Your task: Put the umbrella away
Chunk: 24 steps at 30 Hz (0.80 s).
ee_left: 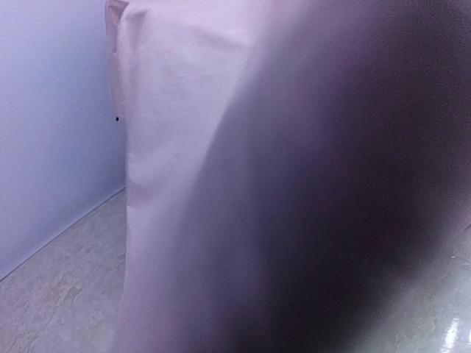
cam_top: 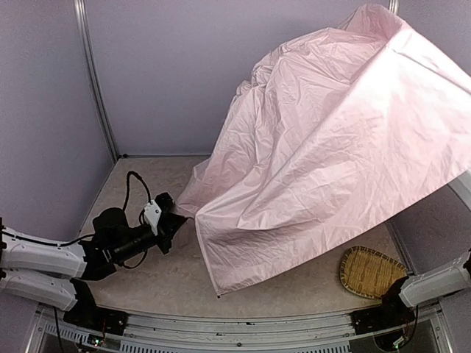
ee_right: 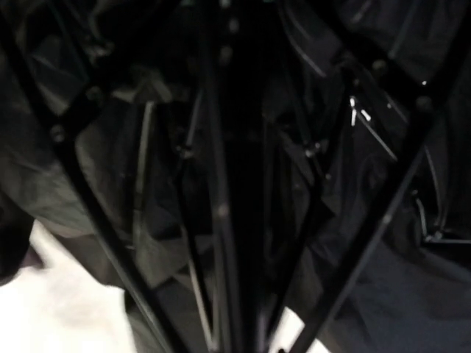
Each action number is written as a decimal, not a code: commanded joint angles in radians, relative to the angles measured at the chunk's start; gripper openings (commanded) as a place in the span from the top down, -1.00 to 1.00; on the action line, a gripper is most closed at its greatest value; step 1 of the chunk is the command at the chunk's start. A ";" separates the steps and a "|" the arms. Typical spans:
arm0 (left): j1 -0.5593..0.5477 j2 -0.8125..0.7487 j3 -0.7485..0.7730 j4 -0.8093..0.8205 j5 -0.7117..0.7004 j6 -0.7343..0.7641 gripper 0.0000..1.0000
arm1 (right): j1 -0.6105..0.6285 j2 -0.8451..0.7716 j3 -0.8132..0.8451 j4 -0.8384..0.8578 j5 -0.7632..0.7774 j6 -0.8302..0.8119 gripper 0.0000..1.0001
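Observation:
The umbrella (cam_top: 316, 154) is open, and its pale pink fabric spreads over the middle and right of the table, with its lower edge above the tabletop. My left gripper (cam_top: 174, 218) is at the fabric's lower left edge and touches it. The left wrist view is filled by pink fabric (ee_left: 184, 147) and a dark blur, so its jaws do not show. My right arm (cam_top: 434, 283) reaches under the canopy, which hides its gripper. The right wrist view shows the black lining (ee_right: 383, 294), the ribs and the thin black shaft (ee_right: 221, 184).
A woven bamboo tray (cam_top: 368, 271) lies at the front right, partly under the canopy's edge. Purple walls close the back and left, with a metal post (cam_top: 96, 95) in the back left corner. The beige tabletop (cam_top: 147, 279) shows at the left front.

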 commanded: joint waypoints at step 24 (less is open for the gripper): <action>0.140 0.777 0.703 -0.186 0.271 0.254 1.00 | 0.431 0.001 -0.489 0.177 0.268 -0.331 1.00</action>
